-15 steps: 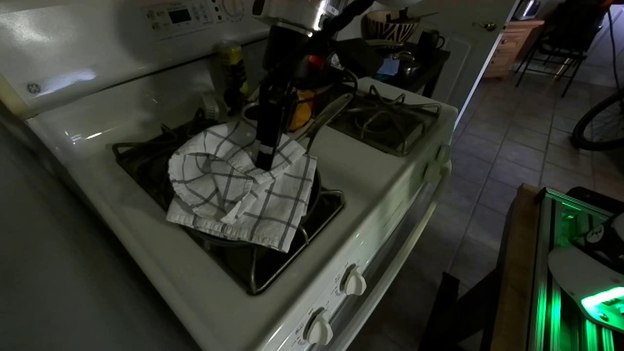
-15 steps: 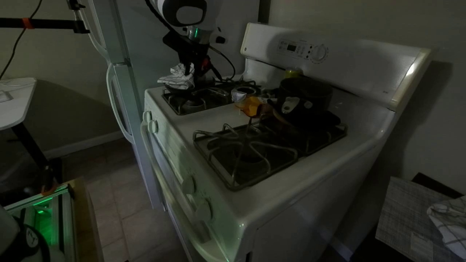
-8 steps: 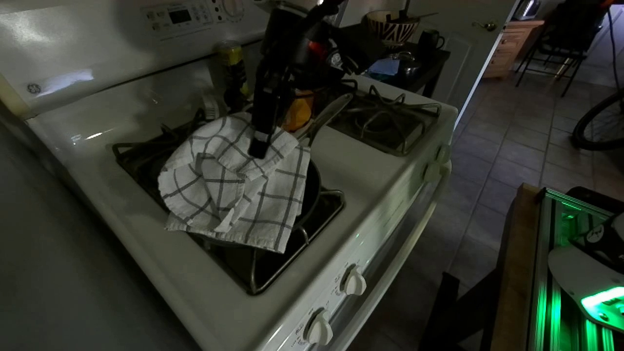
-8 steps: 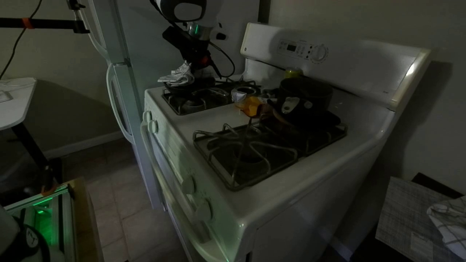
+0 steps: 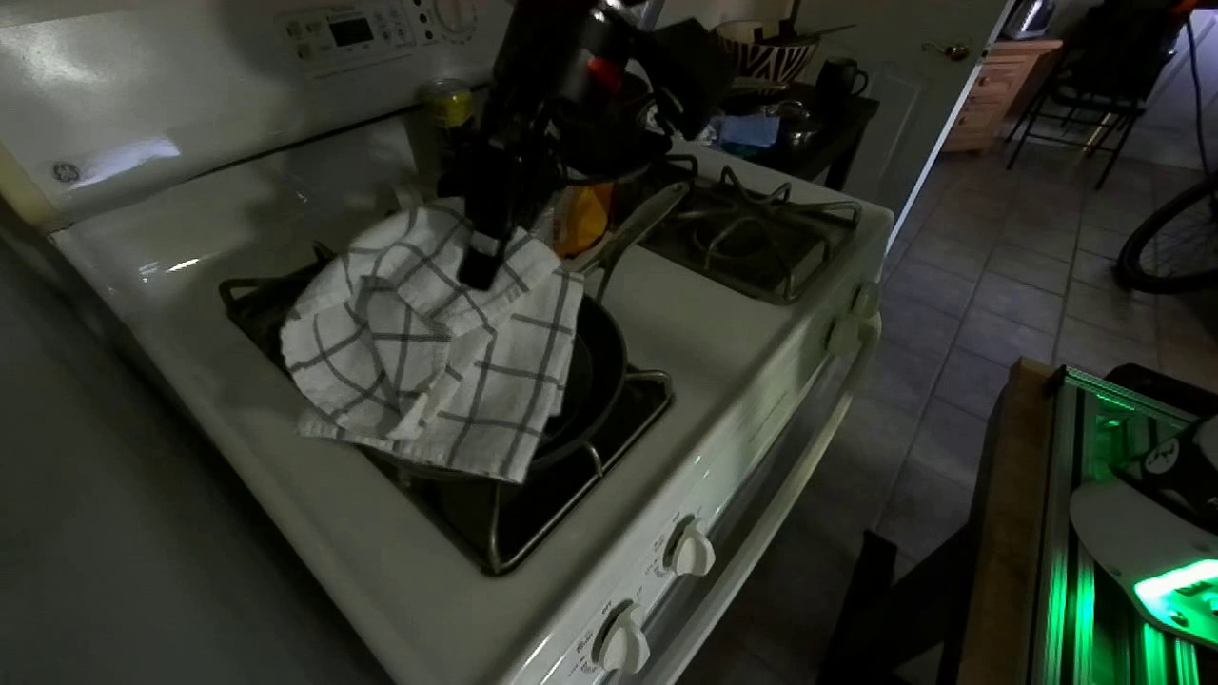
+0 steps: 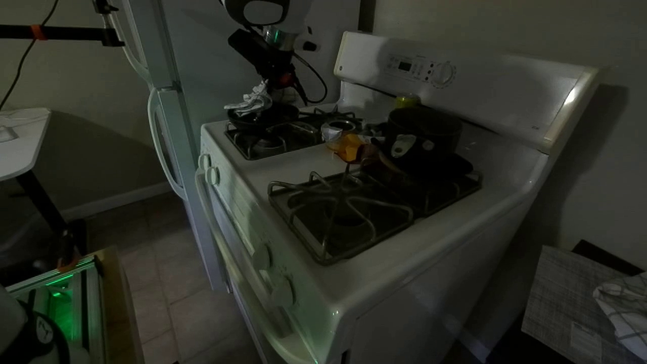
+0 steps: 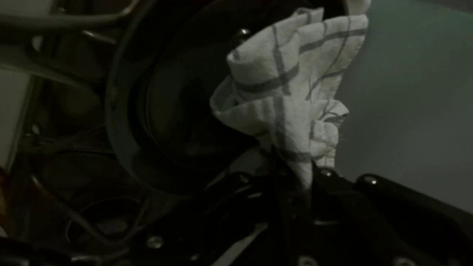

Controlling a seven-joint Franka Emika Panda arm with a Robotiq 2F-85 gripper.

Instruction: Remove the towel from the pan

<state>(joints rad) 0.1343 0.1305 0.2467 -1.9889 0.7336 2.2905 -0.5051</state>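
Observation:
A white towel with dark grid lines (image 5: 419, 333) is bunched over one side of a dark pan (image 5: 606, 381) on a front burner. The towel (image 6: 251, 101) and pan (image 6: 285, 114) also show in an exterior view, with the towel raised and its lower folds near the rim. My gripper (image 5: 479, 269) is shut on an upper part of the towel. In the wrist view a fold of the towel (image 7: 277, 77) runs between the dark fingertips (image 7: 293, 164), beside the bare inside of the pan (image 7: 184, 103). The towel's underside is hidden.
The pan's handle (image 5: 647, 214) points toward the other burners. An orange item (image 6: 349, 146) and a dark pot (image 6: 424, 129) stand farther along the stove. A yellow-topped container (image 5: 447, 105) is at the back. The refrigerator (image 6: 212, 76) stands beside the stove.
My gripper has moved up and toward the refrigerator side with the towel in its grip. The towel has shifted along with it, and more of the pan's inside now shows.

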